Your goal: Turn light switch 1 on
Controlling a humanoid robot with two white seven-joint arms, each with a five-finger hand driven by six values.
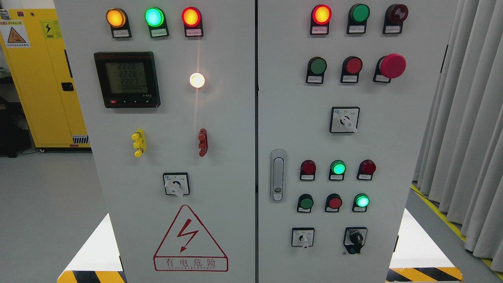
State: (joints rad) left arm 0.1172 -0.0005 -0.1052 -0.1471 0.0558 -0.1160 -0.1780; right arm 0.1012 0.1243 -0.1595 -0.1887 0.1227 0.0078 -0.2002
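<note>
A grey electrical cabinet (228,165) fills the head view, split into a left and a right door. The left door carries three lit lamps, amber (116,18), green (154,17) and red (191,17), a digital meter (127,79), a glowing white lamp (197,80) and a rotary switch (176,184). On the right door sit a lit red lamp (321,14), rows of green and red push buttons, a red mushroom button (392,65), and rotary switches (344,120) (303,237) (355,239). I cannot tell which control is switch 1. Neither hand shows.
A yellow safety cabinet (39,78) stands at the back left. Grey curtains (463,118) hang on the right. Yellow-black hazard tape (424,274) marks the floor at the cabinet's base. A door handle (278,175) sits on the right door's left edge.
</note>
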